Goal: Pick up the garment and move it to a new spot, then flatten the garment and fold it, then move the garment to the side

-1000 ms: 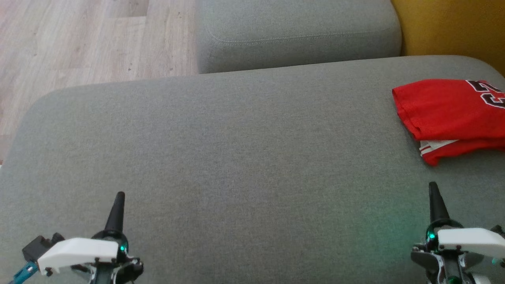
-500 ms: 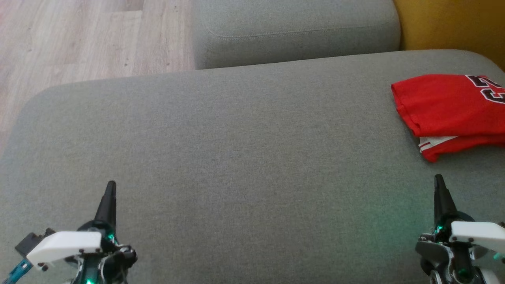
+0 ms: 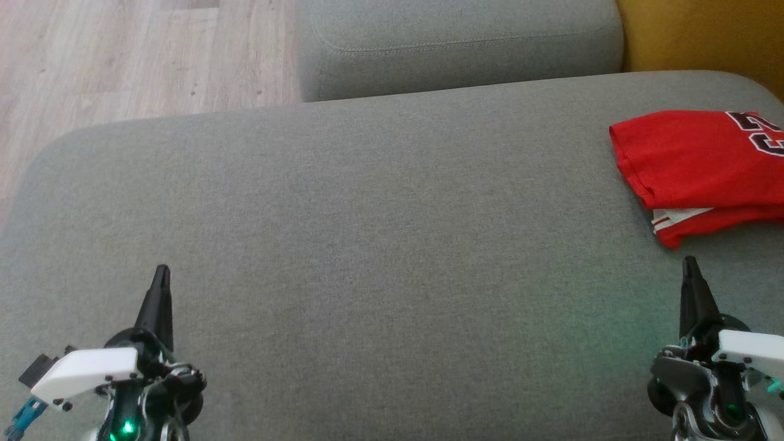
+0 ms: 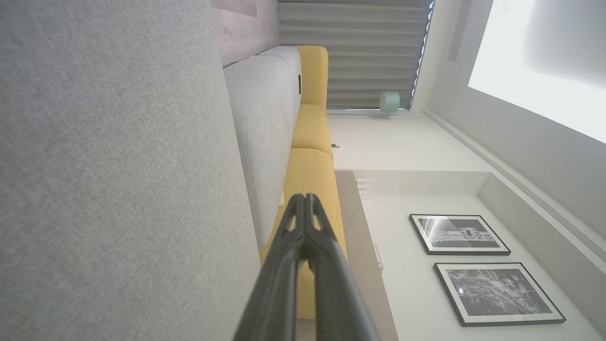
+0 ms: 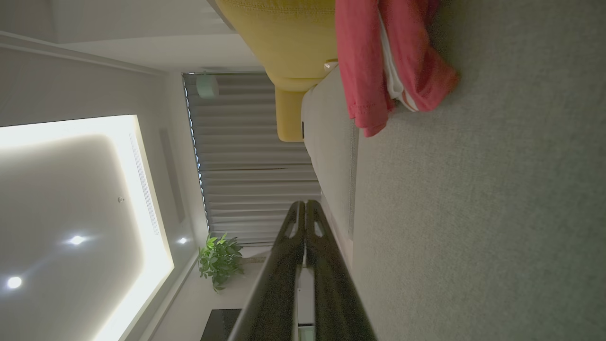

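The garment [image 3: 698, 162] is a red jersey with white trim and dark numerals, lying folded at the far right of the grey sofa cushion [image 3: 380, 245]; the head view's right edge cuts it off. It also shows as the red garment [image 5: 378, 57] in the right wrist view. My right gripper [image 3: 691, 264] hovers shut and empty just short of the garment's near edge; its shut tips [image 5: 305, 204] touch. At the lower left my left gripper [image 3: 162, 272] is shut and empty over bare cushion, and the left wrist view shows its closed tips [image 4: 304, 198].
A second grey cushion [image 3: 459, 49] lies beyond the big one. A yellow sofa part [image 3: 704, 37] borders the back right. Wooden floor [image 3: 122, 55] lies past the cushion's far left edge. Framed pictures [image 4: 459, 234] and a potted plant [image 5: 220, 260] show in the wrist views.
Both grippers have moved forward, up the head view, staying shut. The right one has come closer to the garment, which lies where it was; the camera shifted slightly.
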Robot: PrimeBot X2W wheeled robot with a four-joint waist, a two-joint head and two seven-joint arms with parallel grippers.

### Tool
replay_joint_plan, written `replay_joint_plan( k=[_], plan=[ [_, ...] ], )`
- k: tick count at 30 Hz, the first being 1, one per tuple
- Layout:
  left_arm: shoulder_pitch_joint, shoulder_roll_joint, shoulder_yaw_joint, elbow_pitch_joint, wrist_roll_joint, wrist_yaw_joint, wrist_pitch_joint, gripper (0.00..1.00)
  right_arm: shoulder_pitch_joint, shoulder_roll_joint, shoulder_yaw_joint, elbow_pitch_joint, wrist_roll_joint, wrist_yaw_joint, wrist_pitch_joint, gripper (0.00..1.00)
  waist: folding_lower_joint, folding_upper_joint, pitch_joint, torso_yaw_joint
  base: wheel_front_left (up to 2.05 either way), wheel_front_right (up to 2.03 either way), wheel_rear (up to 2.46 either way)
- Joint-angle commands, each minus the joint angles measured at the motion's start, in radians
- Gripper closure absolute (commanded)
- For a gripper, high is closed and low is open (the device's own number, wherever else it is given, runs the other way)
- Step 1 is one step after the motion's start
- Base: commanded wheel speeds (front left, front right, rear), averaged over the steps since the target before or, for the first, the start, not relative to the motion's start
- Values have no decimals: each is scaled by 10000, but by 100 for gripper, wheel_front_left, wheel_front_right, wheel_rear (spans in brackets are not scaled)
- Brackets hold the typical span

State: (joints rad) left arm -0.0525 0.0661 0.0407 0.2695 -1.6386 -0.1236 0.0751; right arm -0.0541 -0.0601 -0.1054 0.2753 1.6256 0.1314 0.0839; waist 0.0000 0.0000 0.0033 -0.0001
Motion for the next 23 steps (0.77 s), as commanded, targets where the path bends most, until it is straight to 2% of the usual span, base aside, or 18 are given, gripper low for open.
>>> replay_joint_plan(
  k=[1,23],
  plan=[
    [-523,124,339,-262,-26,-71,67,100,-514,-90,175,-320,46,-7,85,100,0,0,-2,1,0,0,0],
    [-529,62,427,-257,47,-71,138,100,-519,-45,112,-316,-7,-7,136,100,0,0,-2,1,0,0,0]
  ],
)
